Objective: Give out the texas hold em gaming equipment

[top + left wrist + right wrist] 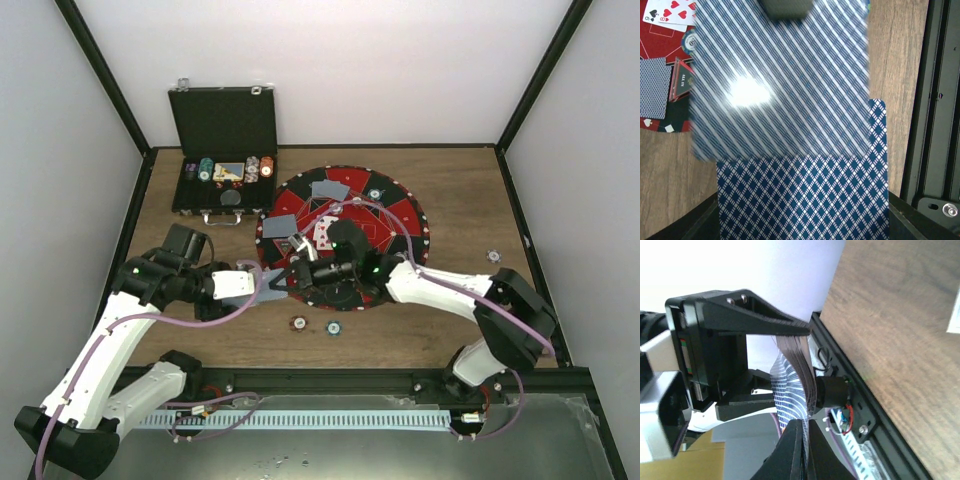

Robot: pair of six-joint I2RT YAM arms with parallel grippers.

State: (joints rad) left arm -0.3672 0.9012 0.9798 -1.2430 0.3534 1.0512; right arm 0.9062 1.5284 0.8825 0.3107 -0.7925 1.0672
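Wooden table (450, 170) bears black case (222, 122), round mat (400, 215), three loose chips (299, 323).

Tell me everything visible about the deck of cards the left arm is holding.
The deck is a stack of glossy cards, backs up, printed with a blue-and-white diamond lattice running to the edges, corners rounded. The left gripper is clamped on it, holding it above the wooden table just off the near-left edge of the mat. Its top card sits offset toward the far end, blurred, pinched there by the shut right gripper.

Left pincer (266, 283) and right pincer (293, 273) tip to tip, arms elbowed inward (both jaws tight).
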